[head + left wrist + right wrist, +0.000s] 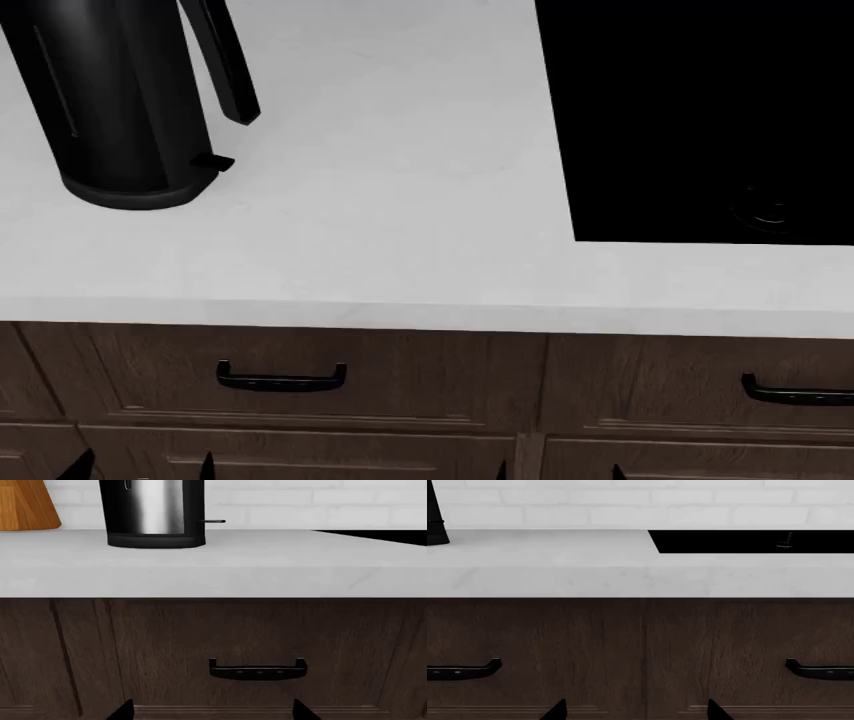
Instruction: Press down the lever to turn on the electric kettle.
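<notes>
The electric kettle (118, 100) stands at the back left of the white counter, black, with its loop handle toward the middle. The lever (214, 162) sticks out sideways from its base. In the left wrist view the kettle (153, 510) and lever (215, 521) show above the counter edge. A black edge of the kettle (435, 522) shows in the right wrist view. My left gripper (212, 712) and right gripper (637, 712) are both open and empty, low in front of the drawer fronts, well below the counter. Their tips show in the head view: left (143, 467), right (561, 470).
A black cooktop (694, 120) is set into the counter (400, 230) at the right. A wooden board (23, 505) leans behind the kettle's left. Dark wood drawers with black handles (280, 378) (801, 392) are below. A white brick wall (640, 502) is at the back.
</notes>
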`<state>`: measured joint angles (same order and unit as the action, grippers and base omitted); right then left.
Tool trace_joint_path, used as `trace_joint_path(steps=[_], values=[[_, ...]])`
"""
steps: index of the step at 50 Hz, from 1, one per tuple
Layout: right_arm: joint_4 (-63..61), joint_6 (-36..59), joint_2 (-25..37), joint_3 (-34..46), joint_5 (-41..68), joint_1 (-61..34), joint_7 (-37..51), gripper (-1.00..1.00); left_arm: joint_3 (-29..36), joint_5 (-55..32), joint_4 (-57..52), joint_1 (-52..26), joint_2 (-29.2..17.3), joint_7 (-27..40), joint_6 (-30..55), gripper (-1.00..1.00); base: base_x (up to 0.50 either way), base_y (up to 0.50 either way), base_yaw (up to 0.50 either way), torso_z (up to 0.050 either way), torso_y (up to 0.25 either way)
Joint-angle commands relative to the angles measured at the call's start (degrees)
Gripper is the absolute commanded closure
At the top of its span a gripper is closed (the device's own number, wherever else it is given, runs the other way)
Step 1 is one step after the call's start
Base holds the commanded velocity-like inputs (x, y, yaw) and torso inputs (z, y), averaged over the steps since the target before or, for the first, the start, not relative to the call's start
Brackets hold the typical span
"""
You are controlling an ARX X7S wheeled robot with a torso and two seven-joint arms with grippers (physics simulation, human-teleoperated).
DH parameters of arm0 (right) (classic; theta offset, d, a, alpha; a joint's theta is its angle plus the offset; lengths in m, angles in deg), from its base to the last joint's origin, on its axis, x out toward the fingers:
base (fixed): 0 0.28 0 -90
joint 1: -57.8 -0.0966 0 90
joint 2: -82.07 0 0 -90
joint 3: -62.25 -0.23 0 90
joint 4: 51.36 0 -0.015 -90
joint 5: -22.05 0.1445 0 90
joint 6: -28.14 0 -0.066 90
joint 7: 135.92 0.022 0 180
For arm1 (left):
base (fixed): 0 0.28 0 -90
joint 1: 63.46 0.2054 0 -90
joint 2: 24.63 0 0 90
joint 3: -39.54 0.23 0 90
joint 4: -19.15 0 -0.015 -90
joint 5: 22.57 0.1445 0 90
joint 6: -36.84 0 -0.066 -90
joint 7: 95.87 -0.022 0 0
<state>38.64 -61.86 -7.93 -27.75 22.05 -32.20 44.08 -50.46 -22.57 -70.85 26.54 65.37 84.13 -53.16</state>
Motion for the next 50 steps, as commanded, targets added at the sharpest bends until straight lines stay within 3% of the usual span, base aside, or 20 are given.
trace_joint_path(steps=[1, 21, 50], values=[[0.0, 0.0, 0.5, 0.7, 0.5, 0.0, 0.7, -1.0, 0.6, -0.6, 0.0, 0.0, -0.6, 0.6, 0.0, -1.0, 0.0, 0.0, 0.0, 0.0, 0.0], [-0.7, 2.9, 3.2, 3.3, 3.7, -0.9, 5.1, -1.0, 3.5, -4.3, -0.5, -0.8, -3.6, 3.4, 2.0, -1.0, 0.0, 0.01, 0.0, 0.0, 0.0], [-1.0, 2.2, 5.5, 6.0, 5.9, -0.6, 6.8, -1.0, 7.1, -4.7, 1.4, -1.7, -5.8, 5.4, 2.2, -1.0, 0.0, 0.5, 0.0, 0.0, 0.0]])
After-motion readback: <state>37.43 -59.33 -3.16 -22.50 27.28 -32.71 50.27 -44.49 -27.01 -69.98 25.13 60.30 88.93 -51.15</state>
